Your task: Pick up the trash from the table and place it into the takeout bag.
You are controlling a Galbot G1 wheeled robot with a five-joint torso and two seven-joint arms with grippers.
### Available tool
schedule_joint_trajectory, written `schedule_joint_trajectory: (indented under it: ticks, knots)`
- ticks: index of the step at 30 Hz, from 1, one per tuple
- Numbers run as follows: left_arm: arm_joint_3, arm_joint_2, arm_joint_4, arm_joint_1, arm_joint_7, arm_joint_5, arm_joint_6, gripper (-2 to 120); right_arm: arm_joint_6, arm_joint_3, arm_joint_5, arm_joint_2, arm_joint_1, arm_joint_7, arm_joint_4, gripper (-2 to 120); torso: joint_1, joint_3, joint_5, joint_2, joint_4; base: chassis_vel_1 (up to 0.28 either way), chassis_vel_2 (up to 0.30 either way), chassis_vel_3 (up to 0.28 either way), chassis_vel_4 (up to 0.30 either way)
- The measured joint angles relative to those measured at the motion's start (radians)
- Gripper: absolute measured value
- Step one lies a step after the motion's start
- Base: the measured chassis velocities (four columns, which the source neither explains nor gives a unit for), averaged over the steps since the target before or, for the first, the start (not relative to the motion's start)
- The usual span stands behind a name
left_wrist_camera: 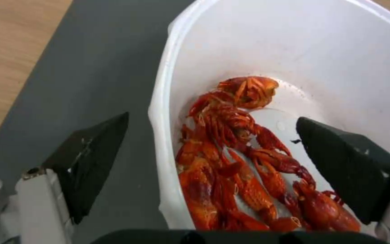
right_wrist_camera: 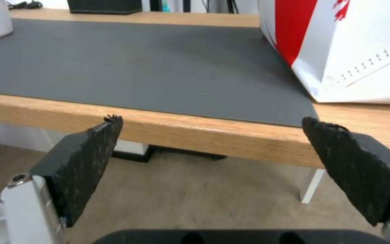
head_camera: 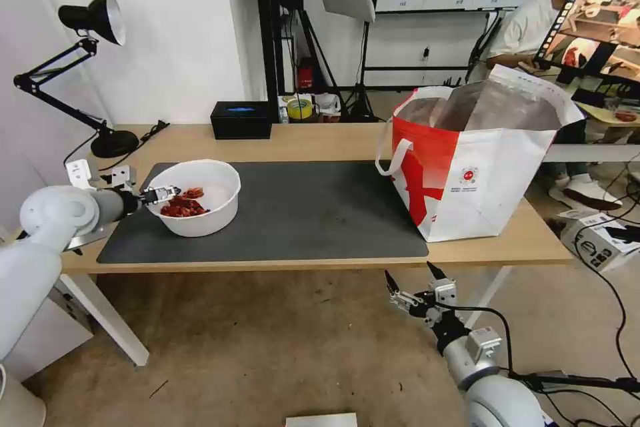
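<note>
At frame left, left gripper (head_camera: 162, 194) fingers spread wide, straddling bowl (head_camera: 200, 197) rim on counter (head_camera: 320, 140) mat | right gripper (head_camera: 410, 283) lower centre, below counter edge, open, empty | takeout bag (head_camera: 473, 167) right.

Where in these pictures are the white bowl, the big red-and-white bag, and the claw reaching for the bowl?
white bowl (head_camera: 200, 217): head view, on its outer front wall.
takeout bag (head_camera: 490, 180): head view, on its white front panel.
left gripper (left_wrist_camera: 213, 149): left wrist view, midway between its open fingertips, straddling the bowl's rim.

White bowl (head_camera: 197, 199) of red scraps — upright takeout bag (head_camera: 477, 160) well apart
</note>
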Motion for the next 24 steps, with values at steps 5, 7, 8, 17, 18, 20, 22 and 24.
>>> schedule_joint_trajectory:
  ticks: [5, 7, 8, 17, 18, 20, 22, 24]
  knots:
    - [0.020, 0.000, 0.003, -0.015, -0.011, -0.009, -0.001, 93, 0.000, 0.000, 0.000, 0.000, 0.000, 0.000, 0.000, 100, 0.000, 0.000, 0.0000, 0.000, 0.0000, 0.000, 0.000, 0.000, 0.000]
    - [0.021, 0.000, 0.003, -0.017, -0.013, -0.021, -0.001, 91, 0.000, 0.000, 0.000, 0.000, 0.000, 0.000, 0.000, 100, 0.000, 0.000, -0.0001, 0.000, 0.0000, 0.000, 0.000, 0.000, 0.000]
    - [0.022, 0.001, 0.002, -0.018, -0.016, -0.043, -0.002, 83, 0.000, 0.000, 0.000, 0.000, 0.000, 0.000, 0.000, 100, 0.000, 0.000, 0.0000, 0.000, -0.0001, 0.000, 0.000, 0.000, 0.000]
    - [0.022, 0.017, -0.009, -0.006, -0.024, -0.079, -0.003, 51, 0.000, 0.000, 0.000, 0.000, 0.000, 0.000, 0.000, 100, 0.000, 0.000, -0.0001, 0.000, 0.0000, 0.000, 0.000, 0.000, 0.000]
    - [0.022, 0.017, -0.009, -0.006, -0.024, -0.079, -0.003, 51, 0.000, 0.000, 0.000, 0.000, 0.000, 0.000, 0.000, 100, 0.000, 0.000, -0.0001, 0.000, 0.0000, 0.000, 0.000, 0.000, 0.000]
    - [0.022, 0.024, -0.013, 0.000, -0.023, -0.079, -0.003, 43, 0.000, 0.000, 0.000, 0.000, 0.000, 0.000, 0.000, 100, 0.000, 0.000, -0.0001, 0.000, 0.0000, 0.000, 0.000, 0.000, 0.000]
    - [0.021, 0.028, -0.015, 0.003, -0.022, -0.079, -0.003, 35, 0.000, 0.000, 0.000, 0.000, 0.000, 0.000, 0.000, 100, 0.000, 0.000, -0.0001, 0.000, 0.0000, 0.000, 0.000, 0.000, 0.000]
    - [0.020, 0.036, -0.021, 0.008, -0.021, -0.079, -0.003, 25, 0.000, 0.000, 0.000, 0.000, 0.000, 0.000, 0.000, 100, 0.000, 0.000, -0.0001, 0.000, 0.0001, 0.000, 0.000, 0.000, 0.000]
